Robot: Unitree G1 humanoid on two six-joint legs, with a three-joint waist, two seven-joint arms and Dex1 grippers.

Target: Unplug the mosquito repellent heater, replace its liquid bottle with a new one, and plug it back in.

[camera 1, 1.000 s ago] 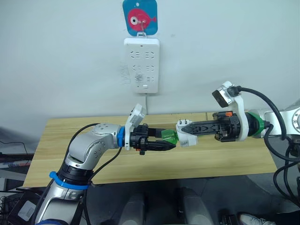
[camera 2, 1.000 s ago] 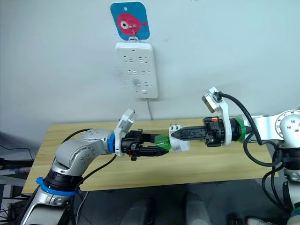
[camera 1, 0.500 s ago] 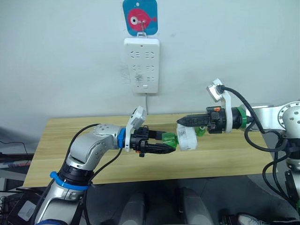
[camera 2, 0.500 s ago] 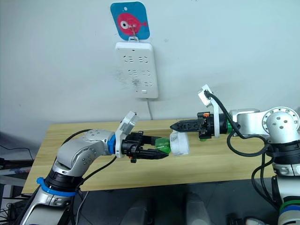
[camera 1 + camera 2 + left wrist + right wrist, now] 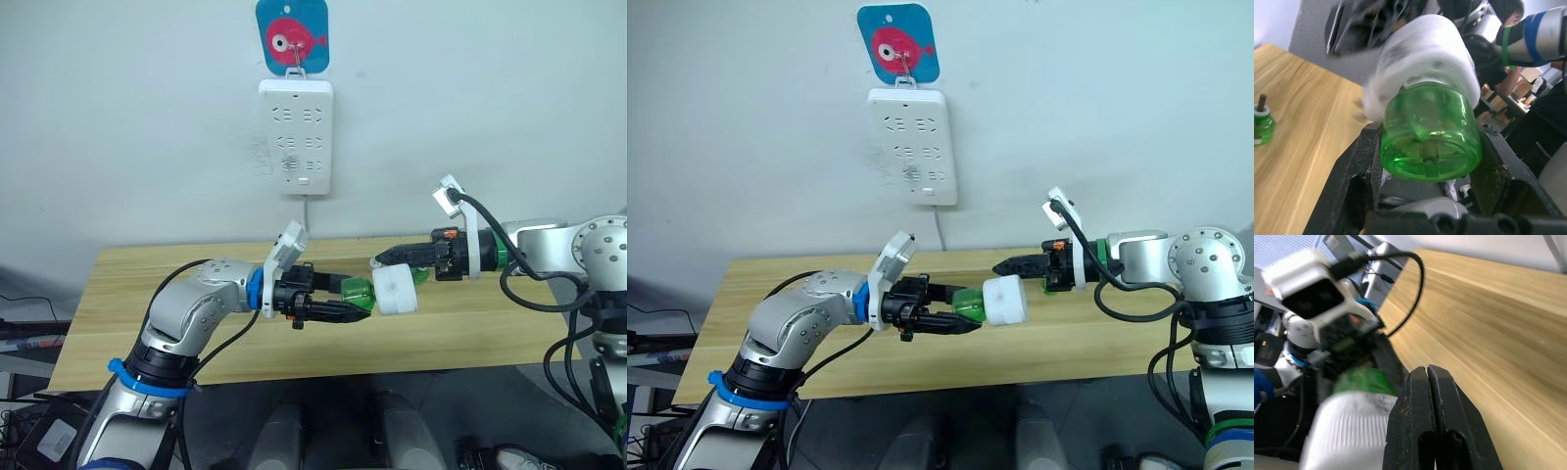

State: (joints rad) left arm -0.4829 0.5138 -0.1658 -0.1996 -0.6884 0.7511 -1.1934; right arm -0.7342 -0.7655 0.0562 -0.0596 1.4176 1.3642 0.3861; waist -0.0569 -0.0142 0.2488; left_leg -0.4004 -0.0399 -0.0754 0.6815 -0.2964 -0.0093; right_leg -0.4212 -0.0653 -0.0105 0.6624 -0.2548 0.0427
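— Which step?
— Bottle swap. The left claw (image 5: 355,311) grasps the green bottle (image 5: 357,295) carrying the heater (image 5: 396,291) above the surface (image 5: 460,333).
— And the right claw (image 5: 378,261)?
— Clenched, empty, beside the heater; next it needs regripping for plugging in.

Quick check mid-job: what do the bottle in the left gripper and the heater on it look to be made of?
Liquid bottle: translucent green plastic, glossy; light passes through and moulded ribs show on its base. Mosquito repellent heater: opaque white plastic, seemingly matte, with fine ribbing on its side.
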